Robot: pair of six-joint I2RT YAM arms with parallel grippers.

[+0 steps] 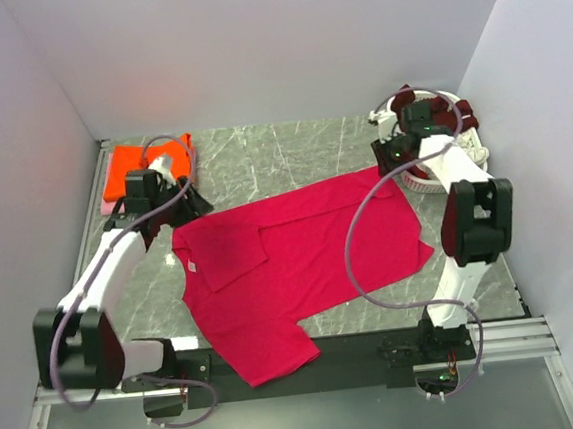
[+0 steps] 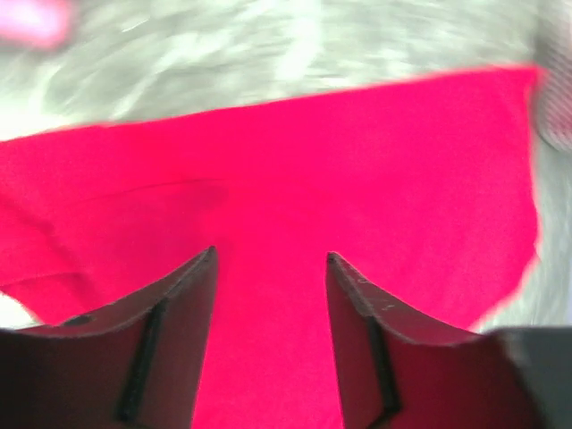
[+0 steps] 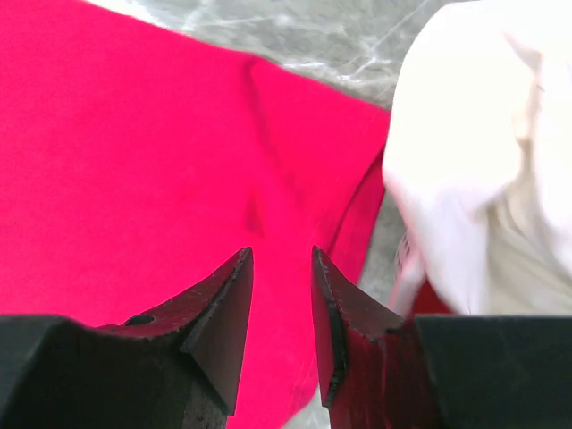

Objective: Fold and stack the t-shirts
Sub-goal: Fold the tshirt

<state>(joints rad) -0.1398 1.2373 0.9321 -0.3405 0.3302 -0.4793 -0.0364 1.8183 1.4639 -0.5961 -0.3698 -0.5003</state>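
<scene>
A crimson-pink t-shirt point(image 1: 301, 263) lies spread across the grey marble-patterned table point(image 1: 290, 144), with one sleeve folded in over its chest and the other reaching the near edge. The left gripper point(image 2: 271, 259) hangs over the shirt's far-left edge, jaws spread wide with nothing between them. The right gripper point(image 3: 281, 255) sits above the shirt's far-right corner, jaws only narrowly apart; whether the tips touch the fabric cannot be told. Just beside that corner lies white cloth point(image 3: 465, 134). In the far-left corner a folded orange t-shirt point(image 1: 127, 168) rests on a pale pink one point(image 1: 108, 204). At far right, a dark maroon t-shirt point(image 1: 458, 111) fills a white laundry basket point(image 1: 426, 180).
</scene>
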